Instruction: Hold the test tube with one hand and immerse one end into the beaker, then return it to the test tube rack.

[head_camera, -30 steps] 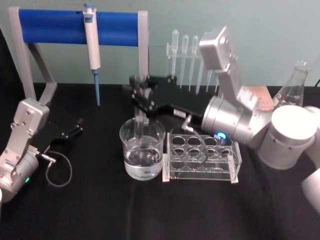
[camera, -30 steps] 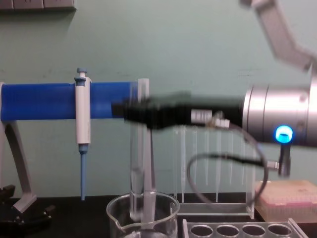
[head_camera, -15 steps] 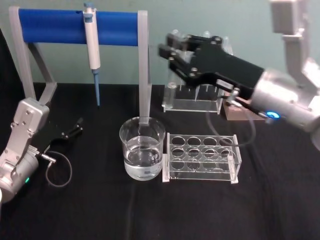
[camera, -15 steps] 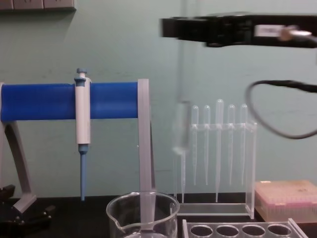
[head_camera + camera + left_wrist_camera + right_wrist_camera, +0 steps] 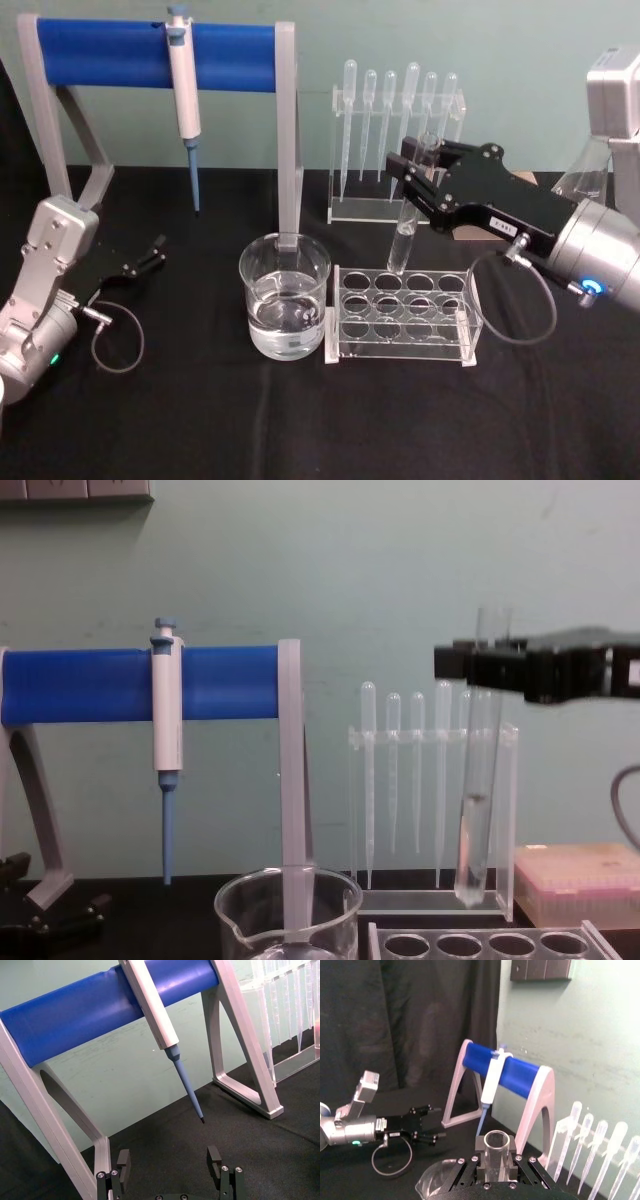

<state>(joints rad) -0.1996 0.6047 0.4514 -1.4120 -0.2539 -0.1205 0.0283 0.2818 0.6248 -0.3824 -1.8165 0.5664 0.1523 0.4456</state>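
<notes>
We see the right gripper (image 5: 415, 170) clenched on the test tube (image 5: 408, 222) near its rim, holding it upright in the air with its rounded bottom just above the tube rack (image 5: 404, 314), to the right of the beaker (image 5: 285, 297). The left gripper (image 5: 170, 1166) is held still with jaws apart above the table (image 5: 200, 420), near the micropipette stand (image 5: 155, 55).

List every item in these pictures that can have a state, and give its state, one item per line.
test tube: held upright above the tube rack, not in a hole
right gripper: shut on the test tube
left gripper: open, empty, parked low
beaker: upright, partly filled with clear liquid
tube rack: holes empty
micropipette: hanging on the blue stand
pipettes: hanging in their clear holder
</notes>
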